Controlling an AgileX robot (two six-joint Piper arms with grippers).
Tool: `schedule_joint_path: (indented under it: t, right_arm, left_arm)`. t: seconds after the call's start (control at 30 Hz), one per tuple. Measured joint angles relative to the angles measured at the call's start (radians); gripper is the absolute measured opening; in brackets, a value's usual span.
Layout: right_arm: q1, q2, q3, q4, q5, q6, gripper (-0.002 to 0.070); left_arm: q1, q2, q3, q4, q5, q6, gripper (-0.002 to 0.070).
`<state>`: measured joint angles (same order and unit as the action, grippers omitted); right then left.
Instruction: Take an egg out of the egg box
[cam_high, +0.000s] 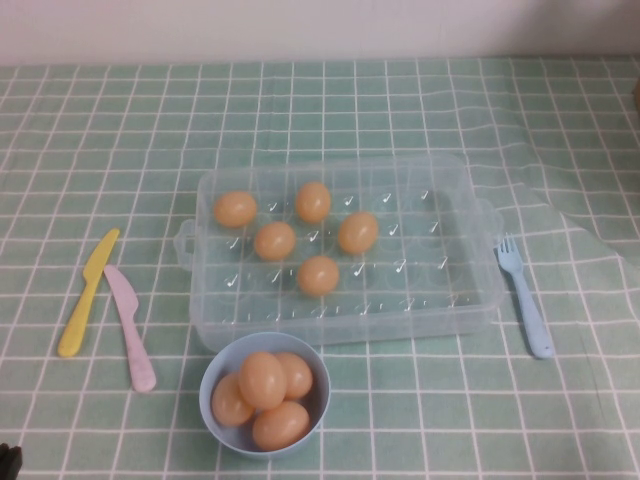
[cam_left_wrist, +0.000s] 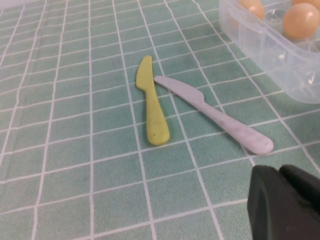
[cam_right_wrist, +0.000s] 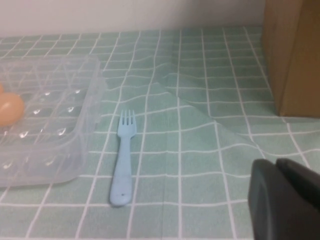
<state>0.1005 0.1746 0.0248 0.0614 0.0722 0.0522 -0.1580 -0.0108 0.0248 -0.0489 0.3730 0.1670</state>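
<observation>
The clear plastic egg box (cam_high: 340, 328) stands in the middle of the table with several tan-orange eggs in its left half, the nearest egg (cam_high: 318, 275) being in the second row from the front. The box corner also shows in the left wrist view (cam_left_wrist: 280, 55) and in the right wrist view (cam_right_wrist: 75, 145). My left gripper (cam_left_wrist: 280, 172) is shut and empty, low over the cloth at the table's front left, near the knives. My right gripper (cam_right_wrist: 276, 165) is shut and empty at the front right, apart from the box, and is out of the high view.
A light-blue bowl (cam_high: 206, 380) with several eggs sits in front of the box. A yellow knife (cam_high: 88, 292) and a pink knife (cam_high: 130, 328) lie left of it. A blue fork (cam_high: 526, 296) lies on the right. A brown box (cam_right_wrist: 292, 55) stands at the far right.
</observation>
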Motion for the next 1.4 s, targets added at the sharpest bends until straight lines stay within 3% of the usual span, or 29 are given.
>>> schedule_joint_path:
  t: [0.4, 1.4]
  right_arm:
    - [-0.017, -0.182, 0.002, 0.003, 0.273, 0.000, -0.0017]
    - [-0.017, -0.182, 0.002, 0.003, 0.291, 0.000, -0.0017]
  left_arm:
    - [0.000, 0.000, 0.000, 0.000, 0.000, 0.000, -0.0004]
    - [0.000, 0.000, 0.000, 0.000, 0.000, 0.000, -0.0004]
